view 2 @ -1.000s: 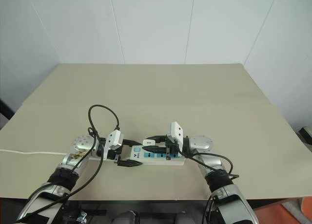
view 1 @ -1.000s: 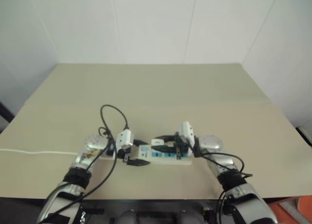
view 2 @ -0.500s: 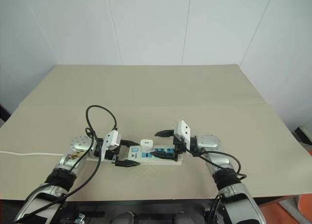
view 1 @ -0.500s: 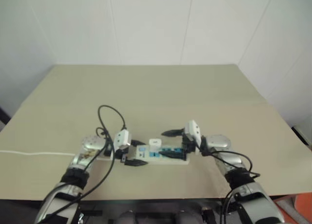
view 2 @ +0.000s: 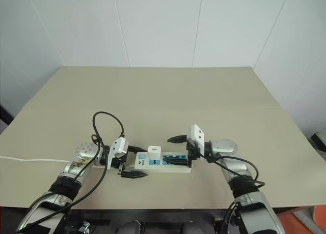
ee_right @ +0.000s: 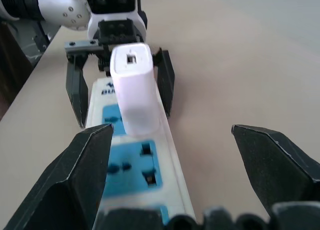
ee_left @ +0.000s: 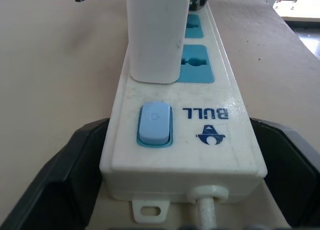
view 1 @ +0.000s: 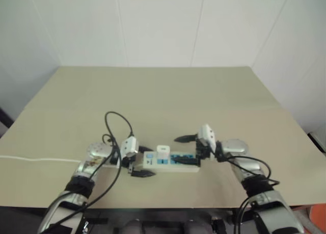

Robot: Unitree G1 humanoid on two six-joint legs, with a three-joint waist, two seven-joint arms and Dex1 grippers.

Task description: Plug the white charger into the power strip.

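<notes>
From the head views, the power strip (view 2: 165, 162) lies flat near the front edge of the tan table (view 2: 168, 91), between the two grippers, with the white charger (view 2: 154, 152) standing upright in the socket panel nearest the left gripper (view 2: 133, 163). That gripper's black fingers are spread, one on each side of the strip's switch end. The right gripper (view 2: 177, 150) is also spread wide at the opposite end, holding nothing. Beyond both grippers the tabletop runs bare to the wall, and a thin white cord (view 2: 30, 159) leads off past the left arm to the table's side edge. In the left wrist view, the fingers (ee_left: 60, 175) flank the switch end with narrow gaps. In the right wrist view, the spread fingers (ee_right: 85, 165) straddle the strip, with the charger ahead between them.
</notes>
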